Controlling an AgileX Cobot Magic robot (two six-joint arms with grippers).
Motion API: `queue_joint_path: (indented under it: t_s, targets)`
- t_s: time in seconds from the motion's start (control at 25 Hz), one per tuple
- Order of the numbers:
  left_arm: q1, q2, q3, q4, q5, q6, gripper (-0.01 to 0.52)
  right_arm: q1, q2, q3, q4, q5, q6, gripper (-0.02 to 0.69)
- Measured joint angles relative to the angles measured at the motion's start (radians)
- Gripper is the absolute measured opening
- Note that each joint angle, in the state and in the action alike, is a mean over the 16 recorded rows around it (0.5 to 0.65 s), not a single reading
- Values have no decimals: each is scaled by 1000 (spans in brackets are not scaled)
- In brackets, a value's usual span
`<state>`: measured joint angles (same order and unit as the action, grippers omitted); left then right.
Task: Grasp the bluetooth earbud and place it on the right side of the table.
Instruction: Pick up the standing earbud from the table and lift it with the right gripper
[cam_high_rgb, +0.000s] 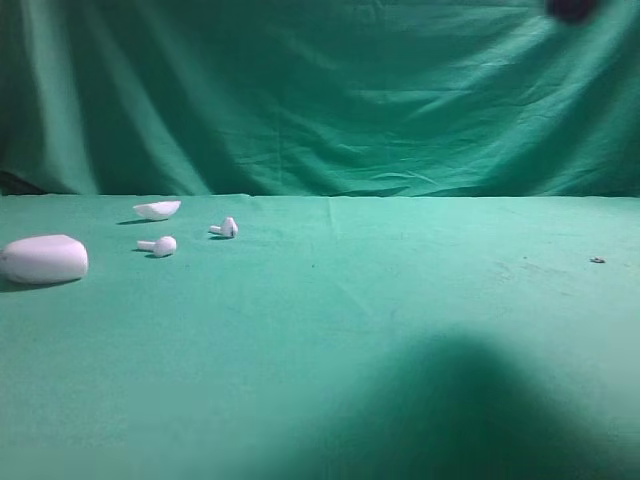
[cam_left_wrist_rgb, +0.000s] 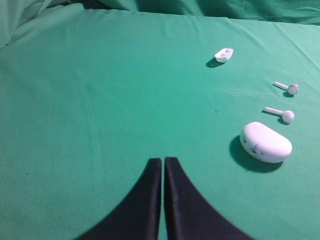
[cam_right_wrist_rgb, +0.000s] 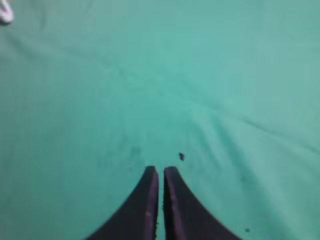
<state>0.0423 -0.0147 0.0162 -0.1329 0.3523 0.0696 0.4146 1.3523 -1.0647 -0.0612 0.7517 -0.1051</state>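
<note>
Green cloth covers the wide flat table (cam_high_rgb: 400, 330) and hangs in folds as a matching backdrop (cam_high_rgb: 330, 100) behind it; the cloth is lightly creased, and a broad soft shadow lies over its near middle.

All the white pieces sit at the far left of the exterior view. Nearest the left edge lies the large oval white case (cam_high_rgb: 44, 259), on its side. Behind it and a little to the right rests a shallow white shell-shaped piece (cam_high_rgb: 158, 209). Between these, just right of the case, lies one tiny glossy white bluetooth earbud (cam_high_rgb: 158, 245) with its short stem pointing left. A second near-alike white earbud (cam_high_rgb: 225, 229) lies just to its right and slightly further back, apart from the first. None of the four pieces touches another, and nothing lies on or against either earbud.

Further right the cloth shows only faint dark smudges and, near the right edge, a small dark speck (cam_high_rgb: 597, 260). A dark blurred shape at the top right corner is too unclear to name.

From the left wrist view, the left gripper (cam_left_wrist_rgb: 163, 162) hovers above bare cloth with its two black fingers pressed together and holding nothing; the case (cam_left_wrist_rgb: 265, 142), both earbuds (cam_left_wrist_rgb: 288, 115) (cam_left_wrist_rgb: 292, 89) and the shell piece (cam_left_wrist_rgb: 224, 54) lie ahead to its right, well apart from it.

From the right wrist view, the right gripper (cam_right_wrist_rgb: 160, 172) is likewise closed and empty over bare cloth, with a dark crumb (cam_right_wrist_rgb: 181, 156) just beyond its tips.
</note>
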Motion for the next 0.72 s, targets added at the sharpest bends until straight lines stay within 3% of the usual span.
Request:
queue_joint_path:
  t_s: [0.44, 0.56, 0.72]
  targets:
    - [0, 0, 0, 0, 0, 0, 0, 243, 628, -599, 2, 145, -25, 12]
    - [0, 0, 0, 0, 0, 0, 0, 272, 740, -721, 3, 148, -28, 55]
    - [0, 0, 0, 0, 0, 0, 0, 292, 846, -835, 8, 137, -32, 163]
